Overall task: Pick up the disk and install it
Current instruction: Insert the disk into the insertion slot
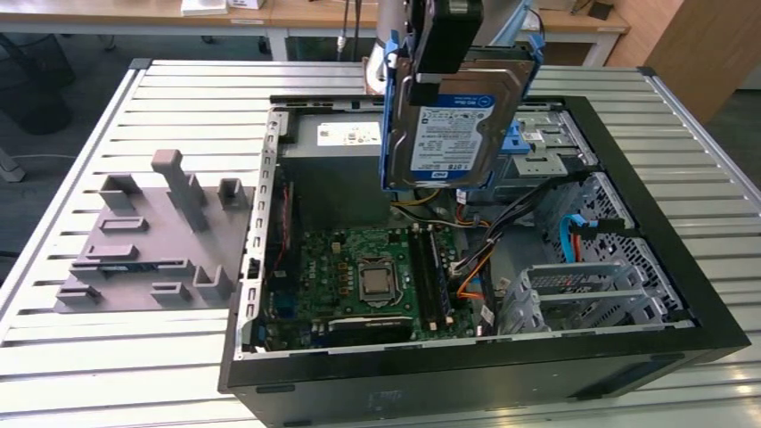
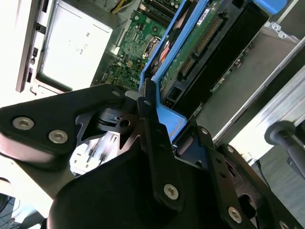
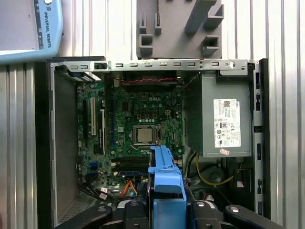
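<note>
The disk [image 1: 452,134] is off its resting place and in the air, hanging edge-down with its blue-and-white label facing the exterior view, above the back half of the open computer case [image 1: 701,334] and touching nothing inside it. The gripper [image 2: 159,119] holds it from above, jaws clamped across its thickness, as both wrist views show. Below it lie the motherboard [image 1: 369,267] and, towards the exterior view's left, the grey power supply [image 1: 339,138]; the metal drive cages [image 1: 594,290] stand on the exterior view's right. The grey moulded fixture [image 1: 143,241] sits on the slatted table [image 1: 71,374] beside the case. I judge the pick-up done and the installing not: the disk is seated in no bay.
</note>
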`<state>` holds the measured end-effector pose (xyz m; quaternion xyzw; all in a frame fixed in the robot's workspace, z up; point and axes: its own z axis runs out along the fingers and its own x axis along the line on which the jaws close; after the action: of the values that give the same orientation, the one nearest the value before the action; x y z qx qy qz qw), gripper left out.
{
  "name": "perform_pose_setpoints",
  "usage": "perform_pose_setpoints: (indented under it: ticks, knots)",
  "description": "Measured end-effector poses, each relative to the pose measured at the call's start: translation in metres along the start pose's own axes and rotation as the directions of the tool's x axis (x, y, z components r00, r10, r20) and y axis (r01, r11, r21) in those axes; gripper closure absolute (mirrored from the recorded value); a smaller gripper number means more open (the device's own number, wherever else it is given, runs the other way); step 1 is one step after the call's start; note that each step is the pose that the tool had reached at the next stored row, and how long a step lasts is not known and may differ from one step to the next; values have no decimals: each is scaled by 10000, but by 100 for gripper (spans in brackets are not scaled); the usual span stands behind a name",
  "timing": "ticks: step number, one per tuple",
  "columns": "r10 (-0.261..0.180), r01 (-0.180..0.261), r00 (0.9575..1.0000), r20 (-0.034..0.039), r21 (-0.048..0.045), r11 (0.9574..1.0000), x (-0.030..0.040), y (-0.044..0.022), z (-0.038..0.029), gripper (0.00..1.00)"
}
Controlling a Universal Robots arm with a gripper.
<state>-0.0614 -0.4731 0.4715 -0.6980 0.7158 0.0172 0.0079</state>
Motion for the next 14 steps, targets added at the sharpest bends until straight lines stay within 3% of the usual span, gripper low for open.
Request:
perform_pose_setpoints:
  ticks: [2, 6, 14]
  knots:
    - [-1, 1, 10000, 92, 0, 10000, 20, 0, 2, 64]
    - [-1, 1, 10000, 76, 0, 10000, 69, -1, 4, 64]
    - [0, 0, 10000, 52, 2, 10000, 270, -11, 18, 64]
